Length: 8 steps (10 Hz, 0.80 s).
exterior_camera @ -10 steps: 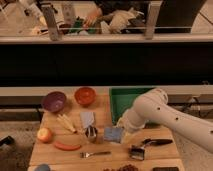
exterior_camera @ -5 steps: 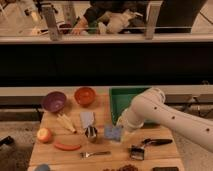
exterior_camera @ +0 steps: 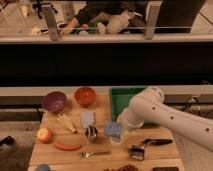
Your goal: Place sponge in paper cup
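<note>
My tool [exterior_camera: 121,131] sits low over the table [exterior_camera: 50,152] centre, just right of the blue sponge [exterior_camera: 112,129]; can't tell if it grips it. Sponge sits on top of the white paper cup [exterior_camera: 115,139]. Left of them: grey-blue flat piece [exterior_camera: 87,119], purple bowl [exterior_camera: 53,101], orange bowl [exterior_camera: 85,95]. Green bin [exterior_camera: 120,100] behind my arm.

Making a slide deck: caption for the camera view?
Robot hand hovers beside blue sponge on paper cup on the wooden table.
</note>
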### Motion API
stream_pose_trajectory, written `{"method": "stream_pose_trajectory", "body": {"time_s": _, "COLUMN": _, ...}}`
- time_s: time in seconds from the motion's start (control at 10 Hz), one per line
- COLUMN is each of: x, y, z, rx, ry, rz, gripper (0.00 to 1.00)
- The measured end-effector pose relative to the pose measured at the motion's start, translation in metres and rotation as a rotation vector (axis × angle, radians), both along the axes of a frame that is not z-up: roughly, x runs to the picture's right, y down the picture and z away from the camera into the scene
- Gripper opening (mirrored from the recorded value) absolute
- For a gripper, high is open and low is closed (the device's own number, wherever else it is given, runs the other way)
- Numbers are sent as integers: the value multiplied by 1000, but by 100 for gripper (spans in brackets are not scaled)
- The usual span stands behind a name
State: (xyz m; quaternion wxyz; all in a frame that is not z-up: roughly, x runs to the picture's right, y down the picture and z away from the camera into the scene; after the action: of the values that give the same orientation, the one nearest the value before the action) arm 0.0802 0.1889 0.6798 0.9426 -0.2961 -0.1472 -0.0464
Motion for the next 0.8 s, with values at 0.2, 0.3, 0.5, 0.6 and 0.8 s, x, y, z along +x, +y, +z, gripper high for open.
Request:
{"method": "stream_pose_trajectory", "body": {"time_s": 0.2, "x": -5, "y": 1, "z": -1, "rx": -3, "ry": -2, "rz": -12, "gripper": 80}}
{"method": "stream_pose_trajectory", "body": {"time_s": 0.3, "x": -5, "y": 2, "z": -2, "rx": -3, "ry": -2, "rz": -13, "gripper": 80}}
{"method": "stream_pose_trajectory", "body": {"time_s": 0.5, "x": -7, "y": 2, "z": -2, "rx": -5, "ry": -5, "rz": -15, "gripper": 80}}
{"method": "stream_pose_trajectory", "body": {"time_s": 0.6, "x": -7, "y": 0, "z": -4, "rx": 2, "ry": -4, "rz": -10, "gripper": 80}}
{"method": "stream_pose_trajectory", "body": {"time_s": 0.8, "x": -4, "y": -17, "z": -19, "rx": 22, "ry": -4, "rz": 2, "gripper": 80}}
